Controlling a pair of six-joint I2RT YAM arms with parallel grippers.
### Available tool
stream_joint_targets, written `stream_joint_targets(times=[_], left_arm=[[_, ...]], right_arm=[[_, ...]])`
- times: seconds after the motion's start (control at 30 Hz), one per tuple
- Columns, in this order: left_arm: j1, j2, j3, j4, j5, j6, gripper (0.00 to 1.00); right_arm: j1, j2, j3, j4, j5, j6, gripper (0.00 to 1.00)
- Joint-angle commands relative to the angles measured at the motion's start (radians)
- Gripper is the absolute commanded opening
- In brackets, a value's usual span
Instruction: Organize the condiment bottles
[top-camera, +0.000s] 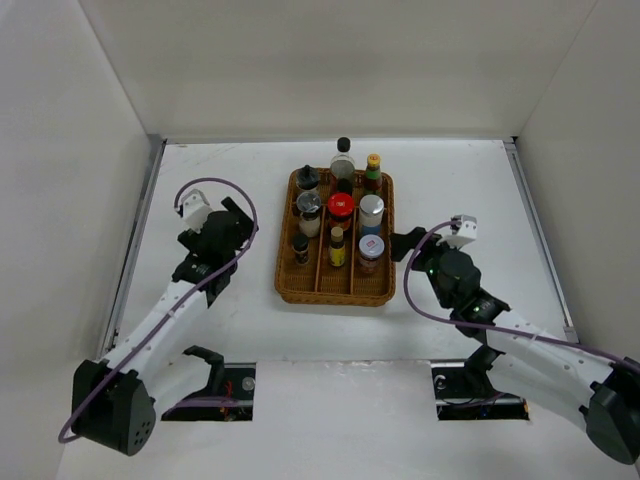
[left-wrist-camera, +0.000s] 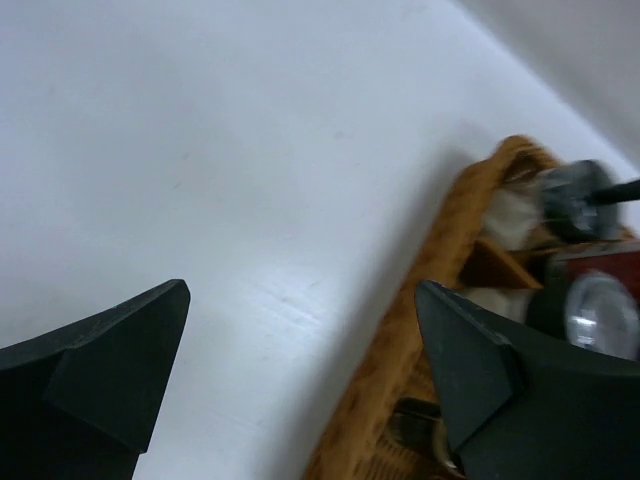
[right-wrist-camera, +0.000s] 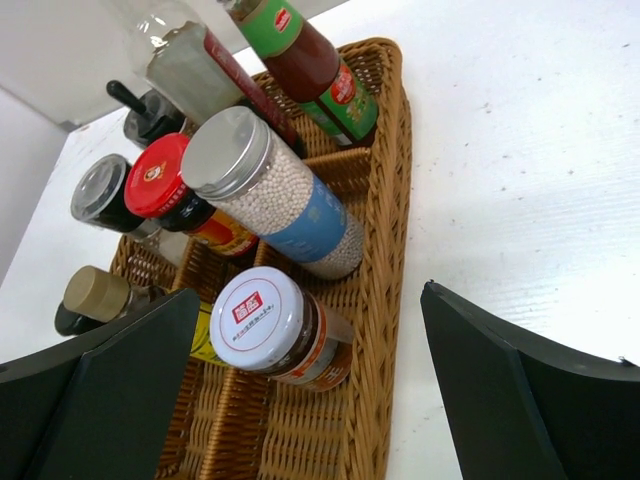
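the white surface carries a brown woven wicker basket; the small capped condiment bottles all stand inside it. my left jaws are spread and empty left of the basket, my right jaws likewise right of it. the bottles look rigid, slick and breakable; i'd pinch each body under its cap.

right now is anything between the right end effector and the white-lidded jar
Only the right wall of the wicker basket lies between the open right end effector and the white-lidded jar. No other bottle blocks it; the silver-capped jar stands behind it.
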Motion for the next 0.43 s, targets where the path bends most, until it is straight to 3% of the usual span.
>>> stream_joint_targets(times=[0.0,0.17,0.4], left_arm=[[0.064,0.021,-0.009,-0.035,0.166,-0.095,1.0],[0.052,0.077,-0.005,-0.012,0.182,-0.089,1.0],[-0.001,0.055,-0.09,0.143,0.147,-0.094,1.0]], right_arm=[[0.019,0.001,0.014,0.045,0.071,-0.018,1.0],[0.032,0.014,0.019,0.045,0.117,-0.031,1.0],[0.037,0.024,0.027,0.039,0.131,-0.036,1.0]])
